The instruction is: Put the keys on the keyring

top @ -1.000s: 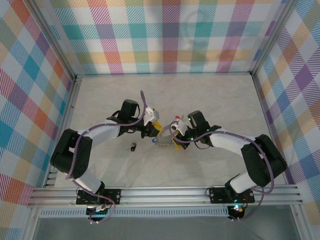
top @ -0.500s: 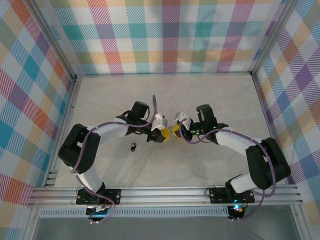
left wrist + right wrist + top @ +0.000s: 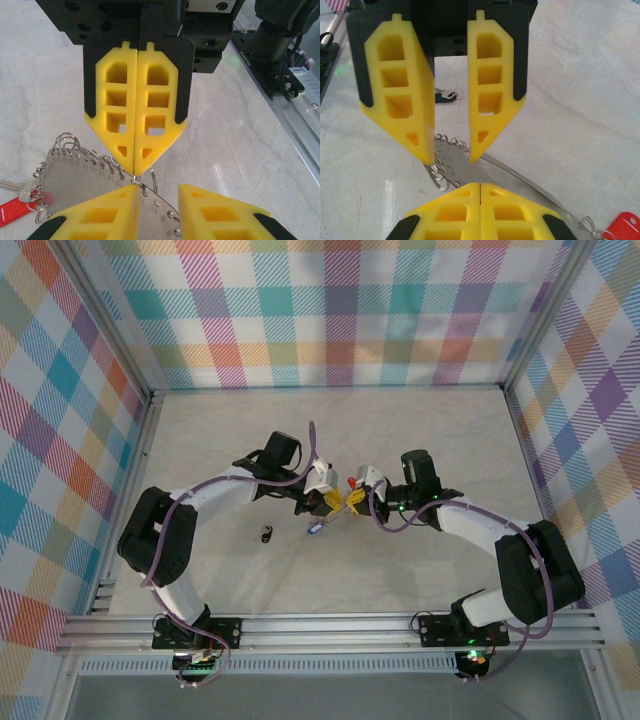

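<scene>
Left wrist view has the keyring low in the middle. It is a flat silver band with stamped numbers and small wire loops along its edge, curving from 9 o'clock round toward 6 o'clock. Just beside its 9 o'clock end sit a silver key and a red tag.

The band's 6 o'clock end runs in between the left fingers. They stand apart, and the band lies against the 9 o'clock one. Whether they press on it I cannot tell.

From 12 o'clock the right fingers come down clenched flat together. Their shared tip touches the band's edge at a loop, but I cannot tell whether anything is pinched there.

Right wrist view shows the same band passing under the parted yellow tips and sweeping off to 4 o'clock, toward the red tag. Through the gap between those tips, a key with a black tag lies on the marble.

Top external view has the two sets of fingers meeting tip to tip in the middle of the worktop. The red tag is at 12 o'clock of that meeting point and a blue tag is at 7 o'clock. The black-tagged key lies well apart toward 8 o'clock. The left arm reaches in from 9 o'clock and the right arm from 3 o'clock.
</scene>
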